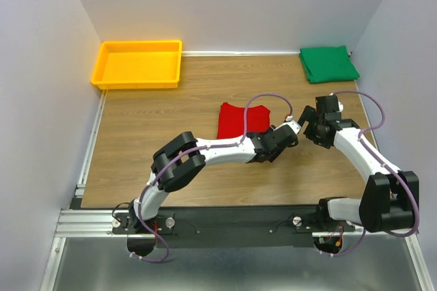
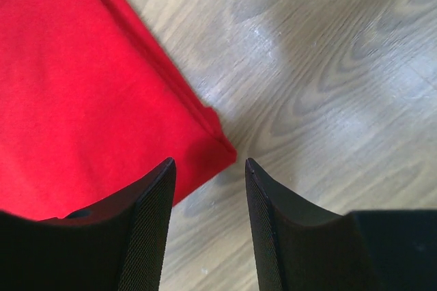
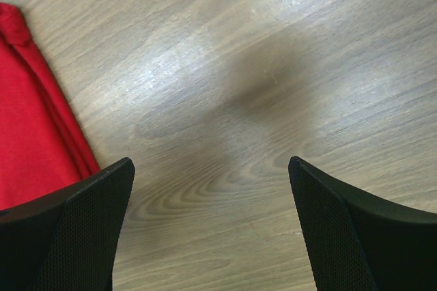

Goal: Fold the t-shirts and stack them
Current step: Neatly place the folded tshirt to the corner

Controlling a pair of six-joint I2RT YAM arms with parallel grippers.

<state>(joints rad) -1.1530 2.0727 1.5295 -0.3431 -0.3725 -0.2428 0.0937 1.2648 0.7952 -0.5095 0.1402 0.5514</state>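
From up behind the arm bases the top camera looks down over the whole table, while each wrist camera stares close at the wood past its own fingers, both catching the red t-shirt edge seen mid-table overhead.

1. Top view: bright, even light from overhead. The arms cast only faint, soft shadows on the counter, and focus is sharp throughout.
2. Left wrist view: pale glare washes over the wood grain. The left claw is dark against it, its mesh texture just visible.
3. Right wrist view: a broad sheen lies across the wood, with one soft grey shadow mid-frame. The right claw is dark along the bottom edge.
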